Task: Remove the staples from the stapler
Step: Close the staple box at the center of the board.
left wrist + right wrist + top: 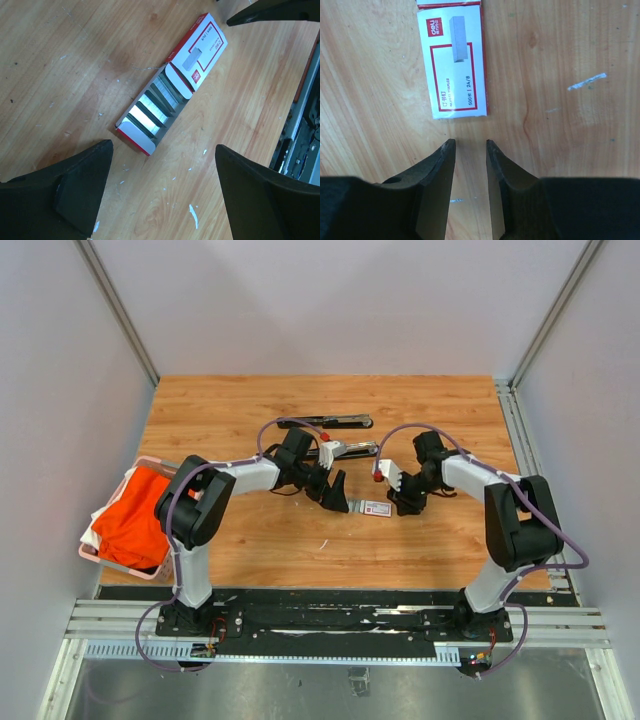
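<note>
From above, the left pincer (336, 492) and the right pincer (400, 504) flank a small box (375, 508). It lies mid-table (260, 550), well clear of every edge, with bare wood open toward the near rail. The stapler (348, 450) lies just behind the arms and a long dark tool (335, 421) farther back. A pink basket (88, 552) of orange cloth (135, 520) sits at the left edge.

Left wrist: the fingers (75, 190) stand wide apart, gripping nothing, over the box's pulled-out tray. The staples (150, 112) sit there in silvery rows. The print is too skewed to read here.

Right wrist: the fingers (442, 170) leave a narrow gap with nothing in it, just short of the box's end. The label reads "deli", "500" and a size beginning "24/".
</note>
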Controlling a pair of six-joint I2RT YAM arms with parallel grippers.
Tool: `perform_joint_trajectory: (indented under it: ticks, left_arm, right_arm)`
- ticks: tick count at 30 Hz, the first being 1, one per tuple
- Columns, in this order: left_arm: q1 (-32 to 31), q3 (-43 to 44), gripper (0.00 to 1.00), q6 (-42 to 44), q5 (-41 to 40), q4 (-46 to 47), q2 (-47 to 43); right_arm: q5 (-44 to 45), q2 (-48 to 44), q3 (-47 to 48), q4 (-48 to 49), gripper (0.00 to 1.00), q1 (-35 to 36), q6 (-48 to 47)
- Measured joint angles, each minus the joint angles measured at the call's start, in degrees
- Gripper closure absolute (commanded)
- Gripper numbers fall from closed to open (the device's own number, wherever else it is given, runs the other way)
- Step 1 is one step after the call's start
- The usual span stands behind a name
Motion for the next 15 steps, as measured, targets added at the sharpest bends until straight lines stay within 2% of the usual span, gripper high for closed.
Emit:
perform_joint_trajectory:
  ticks: [15]
  left_arm:
    - [0.00,-1.31,0.11,-0.13,1.60,1.05,-0.39]
  right_arm:
    - [0.87,1.29,0.17,2.12,0.67,3.21,2.80]
